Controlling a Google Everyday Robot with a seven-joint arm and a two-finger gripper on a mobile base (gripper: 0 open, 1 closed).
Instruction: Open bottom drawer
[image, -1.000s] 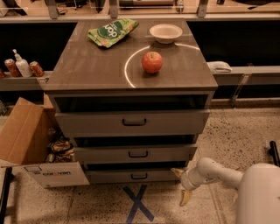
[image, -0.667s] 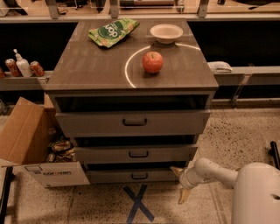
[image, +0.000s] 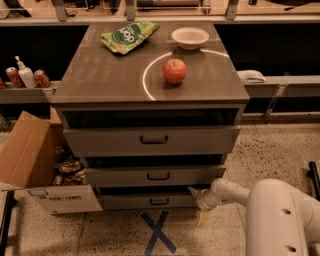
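Cabinet (image: 125, 80) with three grey drawers fills the middle. White arm (image: 235, 192) enters from 4 o'clock, held low over the floor and reaching toward 9 o'clock. Bottom drawer (image: 125, 201), lowest in the stack, lies at 9 o'clock of the gripper (image: 196, 204), with a dark gap above its front. The gripper sits at the drawer's right end, fingers spread and clasping nothing, the upper fingertip near the front's top corner.
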